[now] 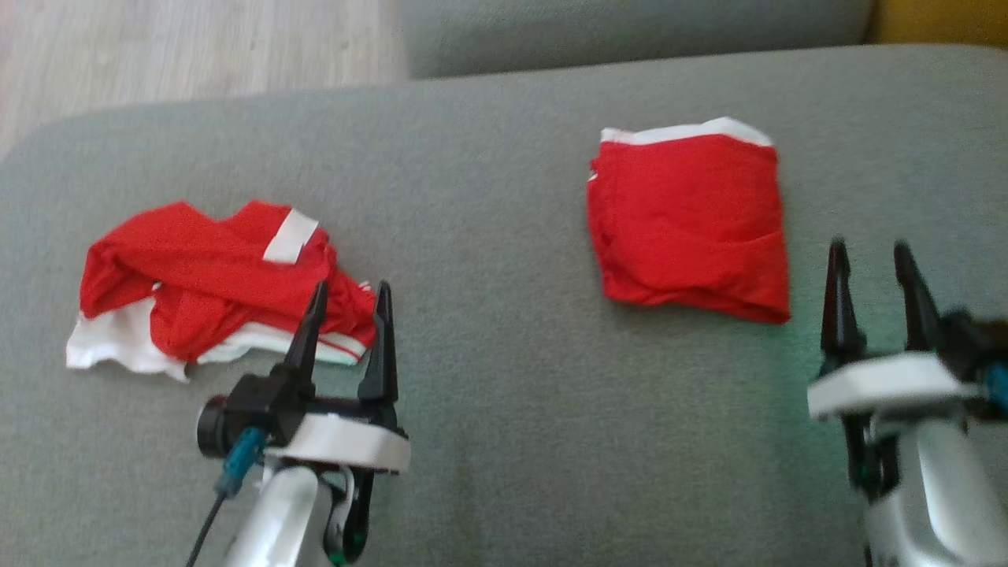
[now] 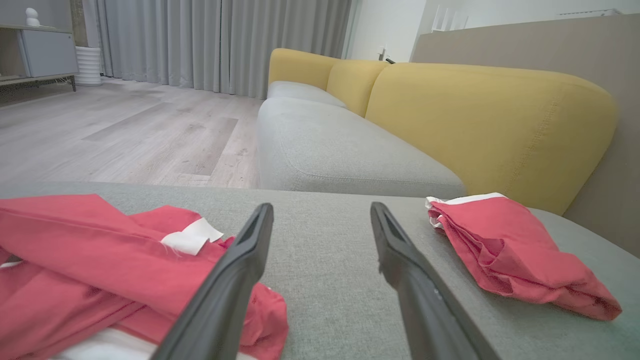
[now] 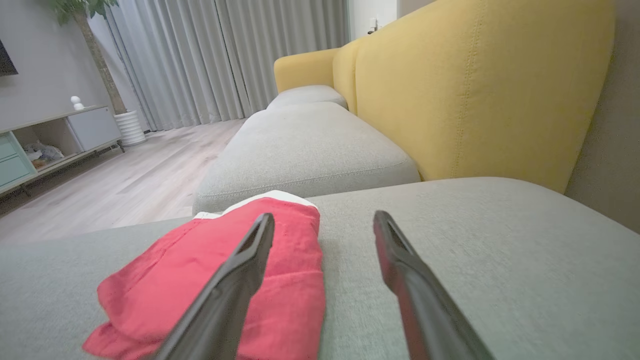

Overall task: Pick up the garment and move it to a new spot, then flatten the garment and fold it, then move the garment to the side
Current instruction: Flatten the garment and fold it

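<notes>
A crumpled red and white garment (image 1: 205,291) lies in a heap on the grey sofa seat (image 1: 488,260) at the left. A second red garment (image 1: 689,224), folded into a neat square with a white band at its far edge, rests at the right. My left gripper (image 1: 349,293) is open, its fingertips over the heap's near right corner, with nothing between them. My right gripper (image 1: 869,252) is open too, just right of the folded garment and empty. In the left wrist view the heap (image 2: 100,260) sits left of the fingers and the folded one (image 2: 510,250) right. The right wrist view has the folded garment (image 3: 220,275) under my left finger.
The seat's far edge drops to a pale wooden floor (image 1: 157,47) at the upper left. Another grey seat cushion (image 2: 340,145) and yellow backrests (image 2: 480,120) run beyond. Grey curtains (image 3: 210,60) and a low cabinet (image 3: 55,135) stand across the room.
</notes>
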Controlling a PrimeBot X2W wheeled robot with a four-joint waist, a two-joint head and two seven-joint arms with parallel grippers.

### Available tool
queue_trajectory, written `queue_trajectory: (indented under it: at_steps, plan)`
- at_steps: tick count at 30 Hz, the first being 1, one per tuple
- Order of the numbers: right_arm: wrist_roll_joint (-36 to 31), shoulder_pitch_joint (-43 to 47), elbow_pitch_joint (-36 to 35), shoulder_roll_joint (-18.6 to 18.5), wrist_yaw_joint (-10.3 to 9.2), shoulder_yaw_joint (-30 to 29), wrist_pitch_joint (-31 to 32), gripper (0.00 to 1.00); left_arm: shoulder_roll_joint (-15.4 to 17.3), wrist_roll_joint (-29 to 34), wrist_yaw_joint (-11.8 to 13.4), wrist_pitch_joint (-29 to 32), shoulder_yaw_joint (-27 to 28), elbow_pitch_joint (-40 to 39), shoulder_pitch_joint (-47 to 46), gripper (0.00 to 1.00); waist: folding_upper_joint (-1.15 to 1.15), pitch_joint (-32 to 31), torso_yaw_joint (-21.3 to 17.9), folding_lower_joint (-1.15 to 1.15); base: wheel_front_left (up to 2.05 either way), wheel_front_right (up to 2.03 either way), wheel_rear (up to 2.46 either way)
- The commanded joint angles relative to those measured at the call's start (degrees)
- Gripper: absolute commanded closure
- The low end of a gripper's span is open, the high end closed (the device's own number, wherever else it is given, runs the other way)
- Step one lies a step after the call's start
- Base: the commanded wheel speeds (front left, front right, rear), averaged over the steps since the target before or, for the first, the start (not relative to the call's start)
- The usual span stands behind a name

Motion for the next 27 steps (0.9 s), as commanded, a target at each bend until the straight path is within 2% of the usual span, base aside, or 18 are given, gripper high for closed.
queue_trajectory:
  at_steps: [1, 2, 3, 8, 14, 21, 24, 27]
  plan:
    - [-0.39, -4.08, -1.72, -0.17, -0.04, 1.27, 0.52, 0.05, 0.41, 0.62, -0.09, -0.3, 1.55, -2.03, -3.18, 0.0, 0.0, 2.16, 1.58, 0.0, 0.0, 0.0, 0.0]
    - [-0.37, -5.41, -1.44, -0.17, -0.04, 1.12, 1.26, 0.62, 0.41, 0.69, -0.11, -0.3, 1.52, -2.08, -3.7, 0.0, 0.0, 3.25, 2.1, 0.0, 0.0, 0.0, 0.0]
    - [-0.64, -6.83, -0.99, -0.17, -0.04, 0.88, 2.06, 1.0, 0.41, 0.73, -0.15, -0.3, 1.48, -2.13, -4.24, 0.0, 0.0, 4.32, 2.61, 0.0, 0.0, 0.0, 0.0]
    - [-3.63, -14.29, 3.59, -0.17, -0.04, -0.26, 5.33, 1.0, 0.41, 0.32, -0.4, -0.3, 0.8, -2.1, -6.57, 0.0, 0.0, 9.88, 5.49, 0.0, 0.0, 0.0, 0.0]
    - [-6.57, -23.23, 12.73, -0.98, -0.04, -2.69, 5.33, 1.0, 0.41, 0.29, -0.72, -0.3, -0.1, -2.06, -8.97, 0.0, 0.0, 14.39, 8.63, 0.0, 0.0, 0.0, 0.0]
    - [-11.65, -28.4, 26.63, -3.35, -0.04, -5.92, 3.93, 1.0, 0.41, -0.21, -0.41, -0.3, 0.23, -2.35, -10.03, 0.0, 0.0, 15.12, 10.36, 0.0, 0.0, 0.0, 0.0]
    - [-12.31, -30.01, 28.88, -2.45, -0.04, -5.73, 0.91, 1.0, 0.41, -0.03, -0.41, -0.3, 0.64, -1.98, -9.78, 0.0, 0.0, 13.96, 10.36, 0.0, 0.0, 0.0, 0.0]
    - [-11.9, -31.23, 29.19, -1.2, -0.04, -3.0, -0.62, 1.0, 0.41, -0.05, -0.37, -0.3, 0.83, -1.71, -9.33, 0.0, 0.0, 12.77, 10.11, 0.0, 0.0, 0.0, 0.0]
